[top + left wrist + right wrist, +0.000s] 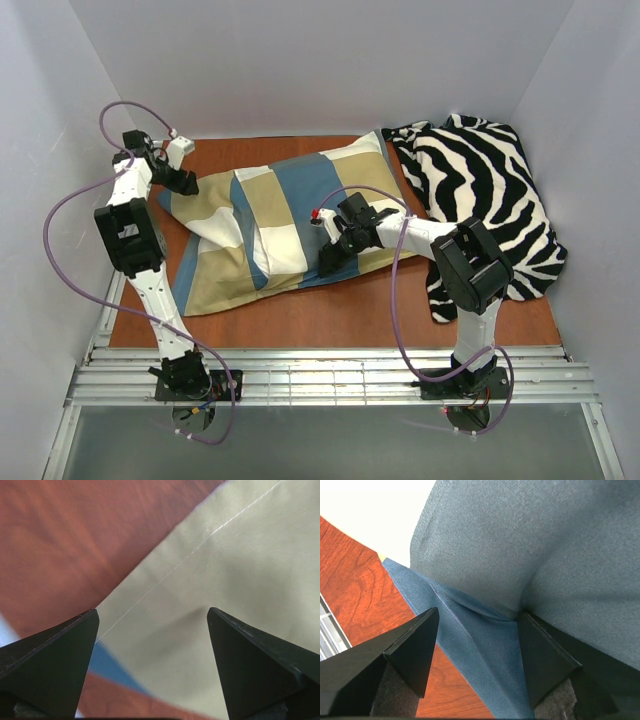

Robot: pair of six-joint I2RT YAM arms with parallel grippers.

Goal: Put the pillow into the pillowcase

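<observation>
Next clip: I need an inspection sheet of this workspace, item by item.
surface: reddish-brown wooden table.
job's things: checked pillowcase lies puffed mid-table; pillow not clearly told apart, only a white fold towards its left end.
clutter: zebra-striped cloth heaped far right, beside the pillowcase.
grippers: left gripper open over the pillowcase's tan corner; right gripper open, straddling its blue edging at the near side.
cables: purple cables loop off both arms.
surroundings: pale walls on three sides; metal rails at the near edge.

zebra cloth (480,190) crowds the pillowcase (290,190) at right; near table (330,320) lies bare.
</observation>
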